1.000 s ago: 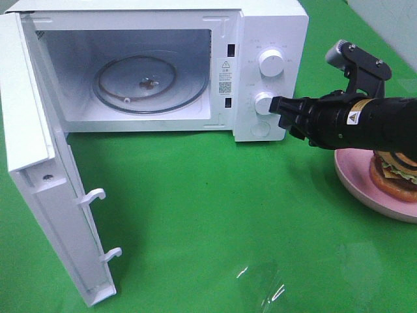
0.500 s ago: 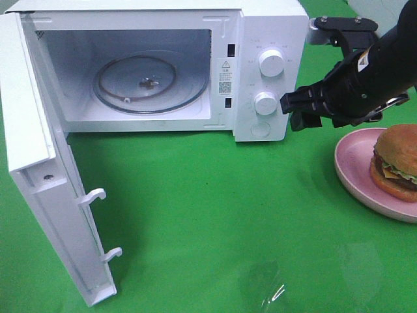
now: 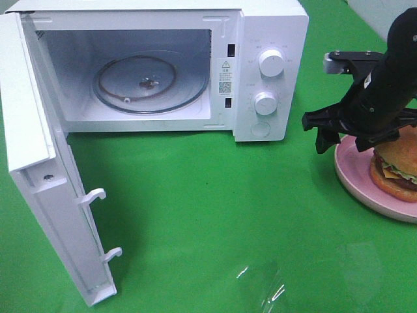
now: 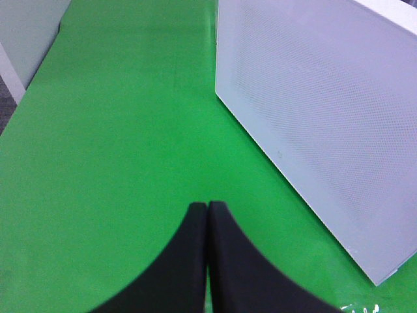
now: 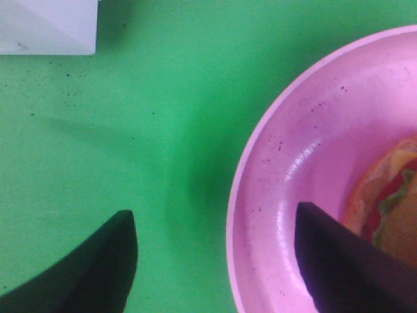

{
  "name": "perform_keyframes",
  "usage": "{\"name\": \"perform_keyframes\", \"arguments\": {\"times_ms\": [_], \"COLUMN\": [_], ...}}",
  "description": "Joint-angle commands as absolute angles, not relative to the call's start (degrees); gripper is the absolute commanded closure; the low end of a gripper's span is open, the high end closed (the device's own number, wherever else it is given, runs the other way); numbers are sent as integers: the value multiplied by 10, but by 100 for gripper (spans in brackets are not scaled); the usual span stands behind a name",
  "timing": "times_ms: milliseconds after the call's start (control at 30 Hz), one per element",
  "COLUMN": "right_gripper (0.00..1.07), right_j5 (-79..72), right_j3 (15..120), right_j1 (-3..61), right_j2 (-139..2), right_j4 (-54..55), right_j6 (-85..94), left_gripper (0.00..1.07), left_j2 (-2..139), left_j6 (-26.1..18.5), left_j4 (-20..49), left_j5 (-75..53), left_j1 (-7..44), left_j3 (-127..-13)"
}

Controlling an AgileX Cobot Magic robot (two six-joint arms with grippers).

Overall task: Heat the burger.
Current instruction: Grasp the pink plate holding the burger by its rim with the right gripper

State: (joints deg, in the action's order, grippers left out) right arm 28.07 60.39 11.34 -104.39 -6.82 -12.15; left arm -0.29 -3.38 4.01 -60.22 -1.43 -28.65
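Right gripper (image 5: 215,212) is hovering astride the plate (image 5: 293,130) rim, fingers spread, burger (image 5: 391,195) lying just beside the inner finger; left gripper (image 4: 207,205) fingers pressing together.

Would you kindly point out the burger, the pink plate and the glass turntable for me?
burger (image 3: 395,171): exterior high view, on the filling between its buns.
pink plate (image 3: 352,172): exterior high view, on its bare left side.
glass turntable (image 3: 171,82): exterior high view, on the glass right of its hub.

Scene lit brightly and evenly from above. Glare patch seen on green cloth (image 3: 195,195). Soft shadow cast beneath microwave (image 3: 270,29). Wrist views rendered slightly soft.
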Motion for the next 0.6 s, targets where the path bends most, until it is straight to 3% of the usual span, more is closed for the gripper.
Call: {"name": "perform_keyframes", "arguments": {"times_ms": [33, 367, 400, 433, 467, 500, 533, 567, 600], "right_gripper": [42, 45, 53, 53, 64, 64, 76, 76, 87], "right_j5": [288, 293, 296, 296, 299, 299, 299, 299, 301], "right_j3": [617, 617, 617, 617, 617, 617, 617, 617, 617], "right_j1": [111, 111, 111, 111, 111, 111, 111, 111, 111], "right_j2": [-1081, -1148, -1152, -1152, -1155, -1155, -1155, -1155, -1155], "right_j4": [-73, -80, -80, -80, -80, -80, -80, -80, -80], "right_j6": [-100, -65, -61, -61, -54, -54, -49, -49, -48], "left_gripper": [106, 106, 106, 106, 106, 106, 106, 106, 106], "left_j2": [-15, -15, -15, -15, -15, -15, -15, -15, -15], "left_j6": [-35, -35, -35, -35, -35, -35, -35, -35, -35], "left_j4": [42, 42, 42, 42, 42, 42, 42, 42, 42], "left_j5": [-595, -595, -595, -595, -595, -595, -595, -595, -595], "left_j1": [-12, -12, -12, -12, -12, -12, -12, -12, -12], "left_j3": [-285, -285, -285, -285, -285, -285, -285, -285, -285]}}
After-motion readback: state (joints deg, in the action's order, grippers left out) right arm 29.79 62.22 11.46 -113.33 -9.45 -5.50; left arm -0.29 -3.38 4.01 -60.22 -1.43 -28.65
